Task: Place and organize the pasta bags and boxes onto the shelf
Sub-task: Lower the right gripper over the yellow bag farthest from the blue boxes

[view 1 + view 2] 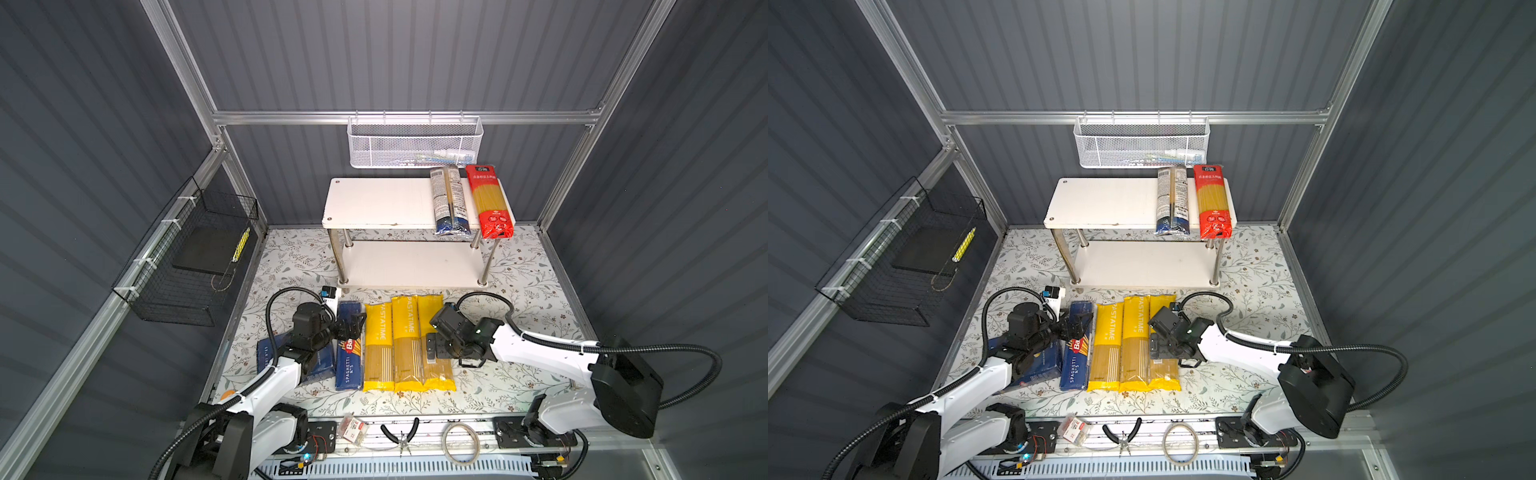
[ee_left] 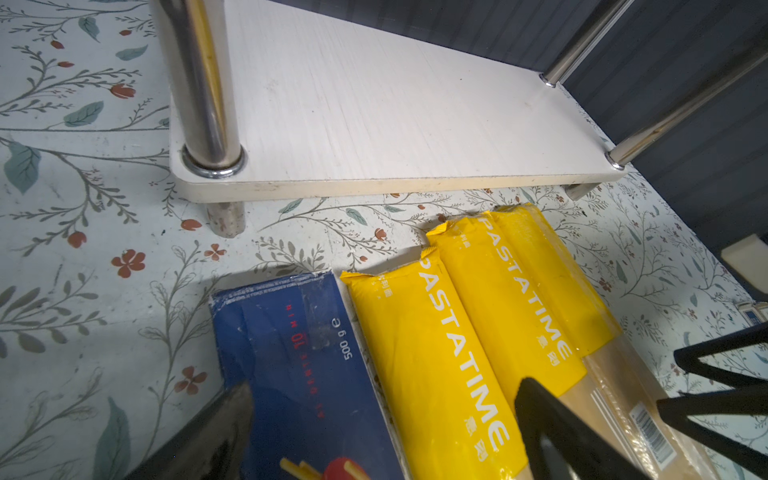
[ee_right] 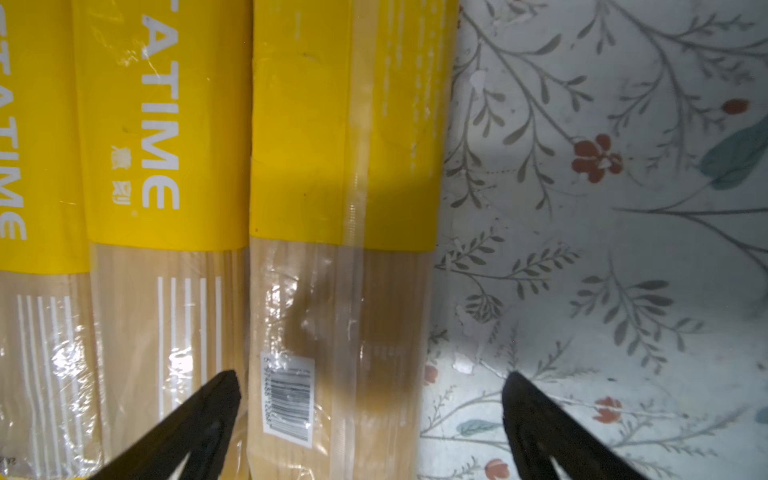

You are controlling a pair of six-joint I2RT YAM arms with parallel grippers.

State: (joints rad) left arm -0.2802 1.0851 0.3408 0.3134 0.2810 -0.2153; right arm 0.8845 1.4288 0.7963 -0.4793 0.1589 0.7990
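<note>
Since the yellow bag [image 3: 332,145] at 3 o'clock of its row is likely to be lifted next, the right gripper [image 3: 372,376] is held spread wide across it. The left gripper [image 2: 384,384] is spread too, over the edge of the blue box [image 2: 291,353]. The shelf [image 1: 374,203] is found at 12 o'clock.

Cut off by right wrist view's edge: finger bases of right gripper [image 3: 372,376], most of left bag [image 3: 25,166]. In both top views, under that gripper: middle of right bag [image 1: 437,374]. Mostly hidden there under left arm [image 1: 274,380]: blue box [image 1: 322,368], label unseen. Cut off in left wrist view: near end of spaghetti box [image 2: 299,374], tops of shelf [image 2: 374,124] posts. Blurred behind mesh: contents of white basket [image 1: 415,145]. Too small to read: print on packet [image 1: 353,430].
</note>
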